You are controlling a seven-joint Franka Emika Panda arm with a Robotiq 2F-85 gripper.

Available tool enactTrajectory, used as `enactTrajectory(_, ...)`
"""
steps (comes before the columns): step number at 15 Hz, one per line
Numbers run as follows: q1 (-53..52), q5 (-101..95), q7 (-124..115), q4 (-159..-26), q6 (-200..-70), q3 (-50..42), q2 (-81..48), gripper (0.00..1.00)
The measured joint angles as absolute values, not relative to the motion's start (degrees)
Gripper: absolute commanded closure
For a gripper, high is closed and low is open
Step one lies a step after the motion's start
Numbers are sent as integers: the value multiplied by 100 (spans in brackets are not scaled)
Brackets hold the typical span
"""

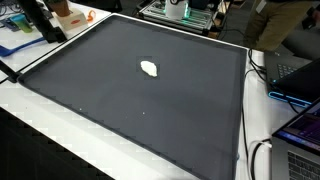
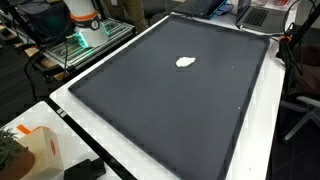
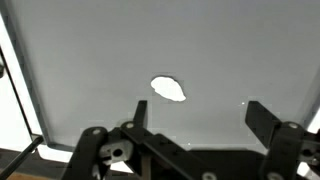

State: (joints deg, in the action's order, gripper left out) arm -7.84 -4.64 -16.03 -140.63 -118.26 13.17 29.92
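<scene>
One small white oval lump (image 3: 168, 88) is all that lies near your gripper (image 3: 194, 108), and it sits on a large dark grey rectangular mat (image 3: 90, 50).

Reading the wrist view from the left, you meet the gripper's black left finger (image 3: 133, 115) first. Next comes the lump, a little beyond the fingertips and nearer the left one than the right. Last is the black right finger (image 3: 262, 115), well apart from its partner. The jaws are spread wide and have hold of nothing. Only bare mat shows between them, and neither finger touches the lump.

In both exterior views your gripper is out of the picture. In an exterior view, a pale beige box (image 1: 68, 14) stands at the far left, off the mat (image 1: 120, 100). The lump (image 1: 149, 69) lies alone near the mat's middle, slightly towards the far edge. An open laptop with a purple glow (image 1: 300, 140) sits at the near right on the white table (image 1: 30, 130).

In an exterior view from another side, the lump (image 2: 185, 62) lies on the far half of the mat (image 2: 170, 115), well away from every border. What it is made of you cannot tell.
</scene>
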Motion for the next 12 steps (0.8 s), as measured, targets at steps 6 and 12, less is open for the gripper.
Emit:
enactTrajectory(6,-469,-942,-1097,-14713,-12714,894,3269,0)
enactTrajectory(12,-442,-919,-1144,-14699,-13025,925,3180,0)
